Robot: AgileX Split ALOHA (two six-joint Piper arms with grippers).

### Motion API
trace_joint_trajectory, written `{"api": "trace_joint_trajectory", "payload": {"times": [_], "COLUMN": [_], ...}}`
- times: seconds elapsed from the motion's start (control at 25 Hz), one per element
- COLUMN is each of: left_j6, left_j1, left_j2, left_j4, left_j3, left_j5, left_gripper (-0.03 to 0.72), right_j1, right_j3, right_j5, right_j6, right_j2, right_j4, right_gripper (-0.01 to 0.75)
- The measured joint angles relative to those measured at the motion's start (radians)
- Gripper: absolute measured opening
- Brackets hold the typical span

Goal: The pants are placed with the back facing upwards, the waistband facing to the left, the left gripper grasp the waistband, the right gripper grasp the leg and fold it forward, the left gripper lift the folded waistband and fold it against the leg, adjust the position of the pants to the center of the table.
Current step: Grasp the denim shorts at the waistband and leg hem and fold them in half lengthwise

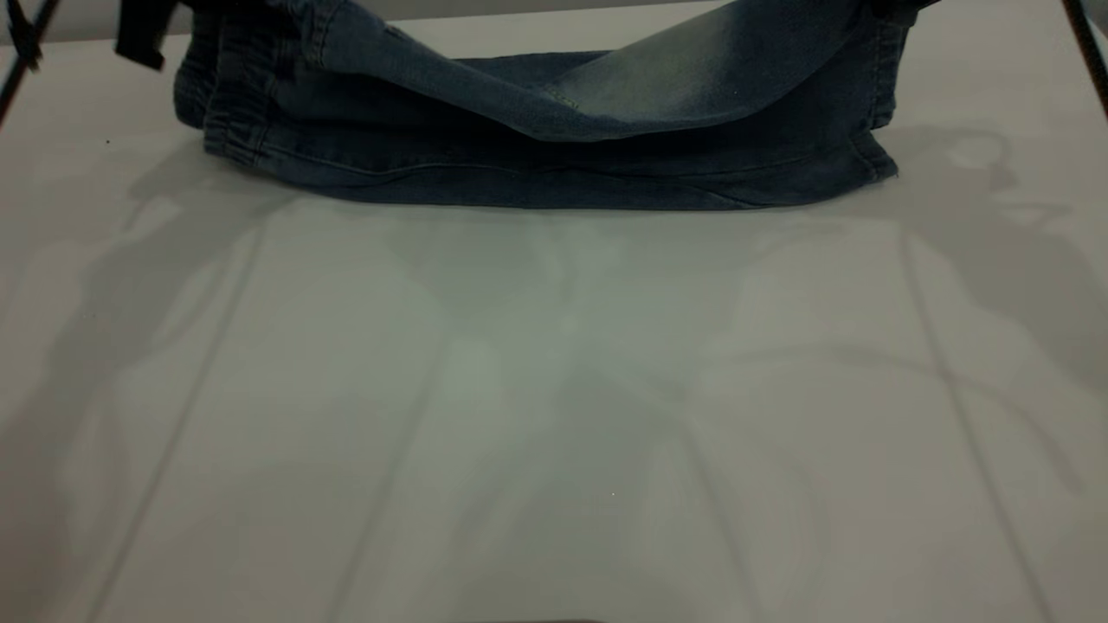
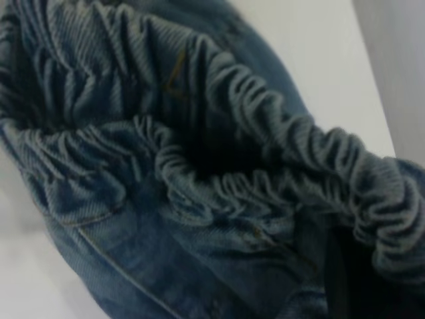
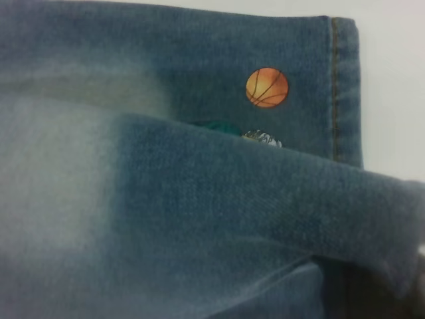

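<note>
The blue denim pants [image 1: 537, 164] lie along the far side of the table [image 1: 554, 415], with the waistband [image 1: 234, 130] at the left. Their upper layer is raised at both ends and sags in the middle. My left gripper [image 1: 147, 35] is at the top left edge, shut on the ruffled waistband [image 2: 265, 133], and only a dark finger [image 2: 345, 279] shows under the gathers. My right gripper [image 1: 896, 7] is almost out of view at the top right, shut on the plain faded leg [image 3: 199, 219], which it holds above the other leg's basketball print [image 3: 267, 87].
The white tabletop spreads wide in front of the pants, crossed by the arms' shadows [image 1: 995, 225]. A thin black cable [image 1: 26, 43] runs down at the far left edge and another [image 1: 1089, 52] at the far right.
</note>
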Motion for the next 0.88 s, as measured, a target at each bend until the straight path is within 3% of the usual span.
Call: {"api": "trace_joint_trajectory", "payload": {"times": [0.48, 0.88], "left_j6": [0.0, 0.001], "left_j1": [0.0, 0.0], "left_j2": [0.079, 0.117], "left_j4": [-0.104, -0.109], "left_j3": [0.0, -0.001], "left_j5": [-0.196, -0.221], "left_gripper": [0.09, 0.09], "right_j1": [0.0, 0.004], "right_j3": [-0.009, -0.009], "right_j5": [-0.258, -0.359], "right_j6": [0.002, 0.001], "right_j2": [0.098, 0.119], "right_j4": [0.06, 0.068], "right_gripper": [0.033, 0.05]}}
